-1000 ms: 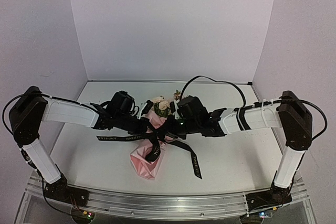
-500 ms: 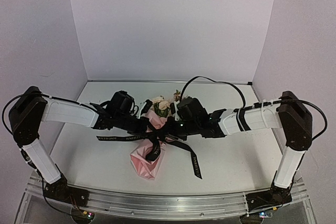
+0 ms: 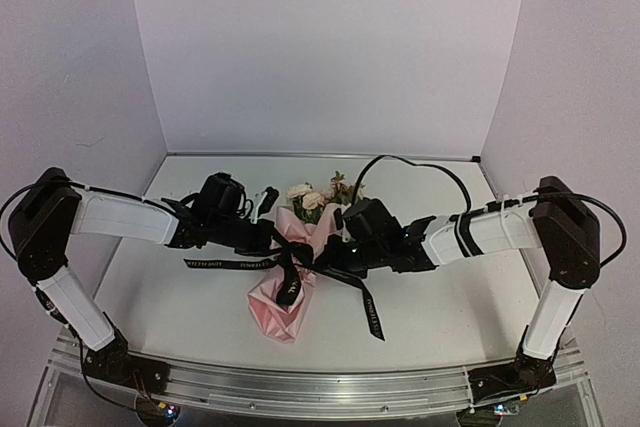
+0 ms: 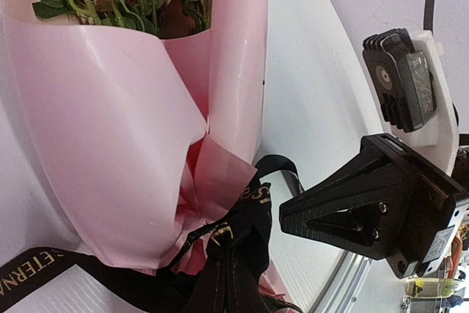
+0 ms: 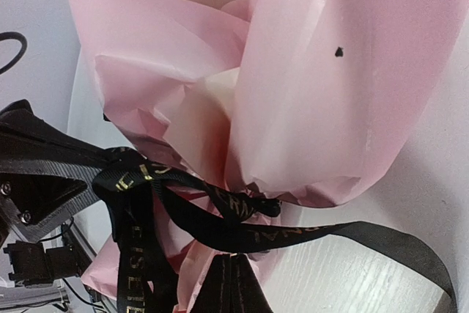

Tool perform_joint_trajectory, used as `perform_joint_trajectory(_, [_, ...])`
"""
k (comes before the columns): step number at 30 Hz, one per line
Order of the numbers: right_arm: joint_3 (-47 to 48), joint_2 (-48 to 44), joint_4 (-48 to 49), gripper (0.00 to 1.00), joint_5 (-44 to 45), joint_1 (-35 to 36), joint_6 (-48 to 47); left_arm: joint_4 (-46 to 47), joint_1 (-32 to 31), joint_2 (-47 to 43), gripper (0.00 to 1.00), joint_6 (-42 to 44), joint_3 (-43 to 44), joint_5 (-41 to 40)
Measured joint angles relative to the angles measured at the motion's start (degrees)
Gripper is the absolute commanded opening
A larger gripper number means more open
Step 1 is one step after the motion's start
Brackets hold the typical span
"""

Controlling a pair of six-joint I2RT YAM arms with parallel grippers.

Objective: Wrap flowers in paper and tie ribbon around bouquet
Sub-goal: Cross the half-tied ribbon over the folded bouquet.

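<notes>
The left gripper (image 3: 272,240) is closed at the left side of the waist of the bouquet (image 3: 272,312). The right gripper (image 3: 323,252) is closed at the right side of that waist. In each wrist view the gripper's own closed black fingers run to the bottom edge. Only the left gripper appears to pinch the ribbon; the right gripper's fingertips are empty beside it. The black ribbon, printed with pale gold letters, goes around the bouquet's waist and crosses in a knot on its upper face. One tail lies flat to the bouquet's left, another trails off to its right and toward its pointed end, and a loop hangs over the wrapping below the knot. The pink paper (image 4: 110,144) forms a cone around the flowers (image 3: 315,197). It overlaps along the front, flares open at the bloom end and is gathered and crumpled below the waist. Cream and pale pink blooms with green leaves stick out of the bouquet's wide mouth. The bouquet lies on the white table (image 3: 450,297) between the two forearms, which reach in from either side. A black cable (image 3: 420,160) arcs above the right arm, just right of the blooms.
</notes>
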Motion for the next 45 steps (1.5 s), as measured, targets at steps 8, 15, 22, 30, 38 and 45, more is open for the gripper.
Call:
perform_joint_trajectory(8, [1.30, -0.02, -0.62, 0.27, -0.46, 0.30, -1.12, 1.42, 0.00, -0.03, 0.00, -0.13, -0.20, 3.04])
perform_joint_trajectory(15, [4.25, -0.02, -0.57, 0.31, -0.90, 1.07, -2.04, 1.28, -0.02, 1.26, 0.00, 0.18, 0.18, 6.22])
perform_joint_trajectory(22, [5.16, -0.02, -0.65, 0.33, -1.18, 1.38, -1.93, 0.97, -0.02, 2.74, 0.00, 0.26, 0.59, 7.11])
perform_joint_trajectory(30, [7.32, 0.92, -0.66, 0.25, -1.32, 1.51, -1.12, 0.92, -0.02, 2.85, 0.00, 0.34, 1.00, 7.39])
perform_joint_trajectory(38, [8.67, 2.67, -2.08, 0.18, -0.84, 1.51, -0.05, 0.92, -0.02, 2.85, 0.00, 0.32, 1.00, 7.39])
perform_joint_trajectory(45, [8.86, 2.67, -4.19, 0.22, 0.00, 1.49, -0.09, 0.94, -0.02, 2.83, 0.00, 0.30, 1.00, 7.31])
